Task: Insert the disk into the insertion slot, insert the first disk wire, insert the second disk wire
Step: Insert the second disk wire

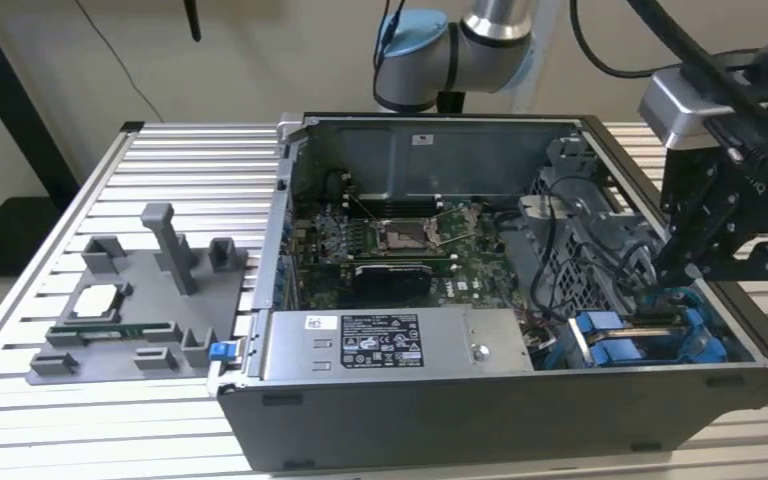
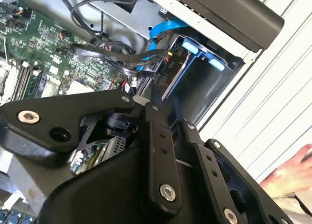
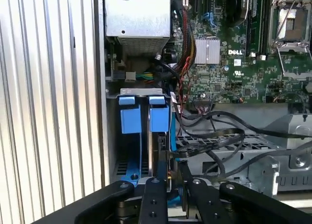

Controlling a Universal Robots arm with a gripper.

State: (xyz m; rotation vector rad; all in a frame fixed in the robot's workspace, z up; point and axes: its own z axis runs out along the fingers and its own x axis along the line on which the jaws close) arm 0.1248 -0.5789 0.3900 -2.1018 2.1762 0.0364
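gripper point(image 3: 168, 177): fingers near-closed on a cable connector, at the disk's rear
disk point(image 3: 160, 119): seated in the insertion slot point(image 3: 141, 93)

I see even, soft indoor light in the exterior view, with pale glare along the slatted table point(image 1: 37, 400) at that view's left and deep shadow inside the computer case point(image 1: 491, 150). In the second wrist view the gripper point(image 2: 153, 104) is near, dark and somewhat soft, while the motherboard point(image 2: 53, 58) beyond it is crisp; a hand point(image 2: 287, 177) at the edge is blurred. In the first wrist view the ribbed table surface point(image 3: 44, 97) is washed bright.
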